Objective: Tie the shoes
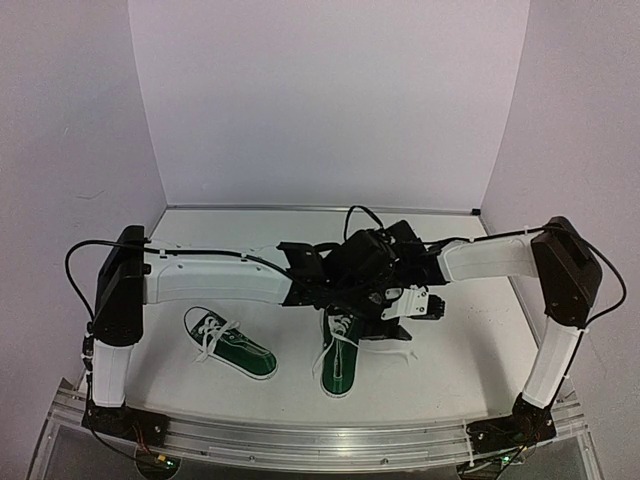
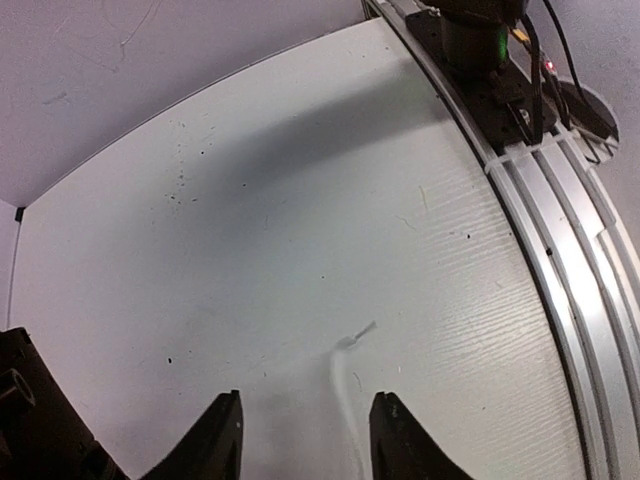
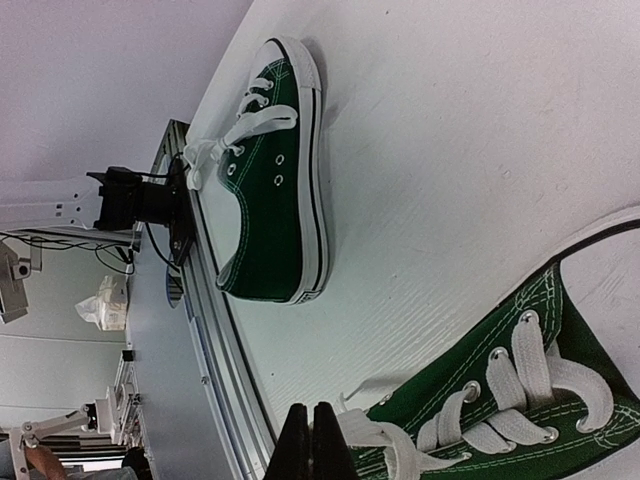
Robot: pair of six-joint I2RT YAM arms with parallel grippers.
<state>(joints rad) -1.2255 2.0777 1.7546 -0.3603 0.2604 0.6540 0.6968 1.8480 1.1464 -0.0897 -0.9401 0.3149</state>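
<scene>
From above, one dark green canvas sneaker (image 1: 232,345) is lying left on the white counter (image 1: 450,370). A second sneaker (image 1: 338,368) is sitting at centre beneath both arms.

At the left wrist, the left hand (image 2: 308,440) is holding its fingers apart, a white lace strand (image 2: 342,385) between them.

At the right wrist, the right hand (image 3: 308,440) is pressing its fingers together beside that sneaker's laces (image 3: 520,385).
</scene>
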